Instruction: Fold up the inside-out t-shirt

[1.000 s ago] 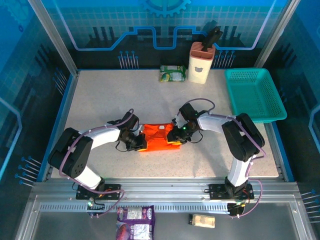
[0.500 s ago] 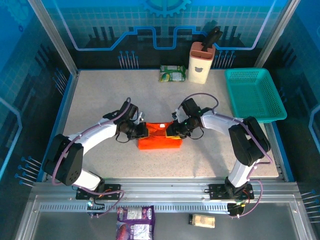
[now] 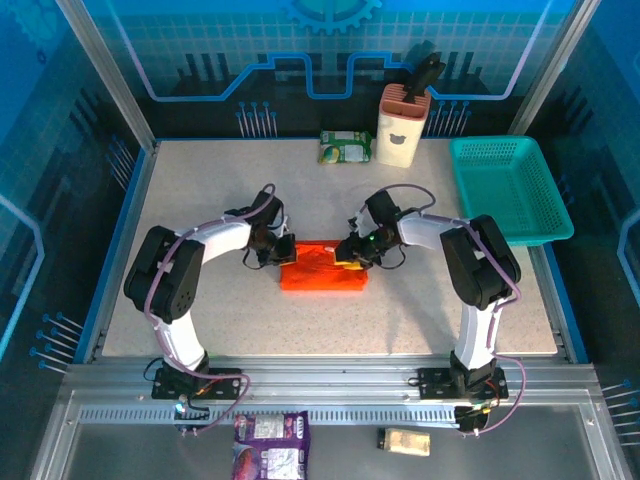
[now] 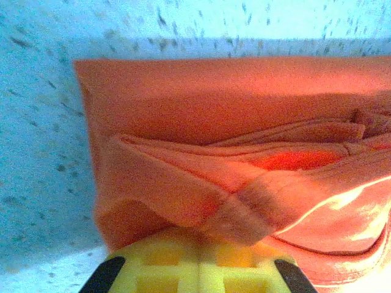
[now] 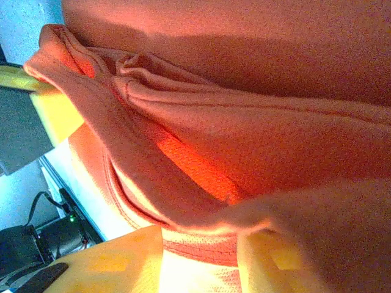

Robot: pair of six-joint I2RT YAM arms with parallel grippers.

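Overhead view: the inside-out t-shirt [image 3: 322,270], bright orange, is seen gathered into a compact, roughly rectangular bundle lying about the middle of the bench [image 3: 200,180]. The bundle is flanked by both arms. The left gripper [image 3: 283,251] is set at its far left corner and the right gripper [image 3: 346,252] at its far right corner, each in contact with the cloth.

Left wrist view: stacked folds of the shirt are shown on the speckled bench top. One rolled fold is drawn down into the yellow fingers [image 4: 183,268], which are fully closed and pinch the thin cloth.

Right wrist view: bunched seams and a hem are seen passing between the yellow fingers [image 5: 116,265]. The jaws are held at a narrow gap, not clamped on the shirt.

A teal mesh basket [image 3: 510,190] is placed at the far right corner of the bench. A cream holder [image 3: 402,128] with a dark tool in it and a green packet [image 3: 345,147] are placed along the far edge.
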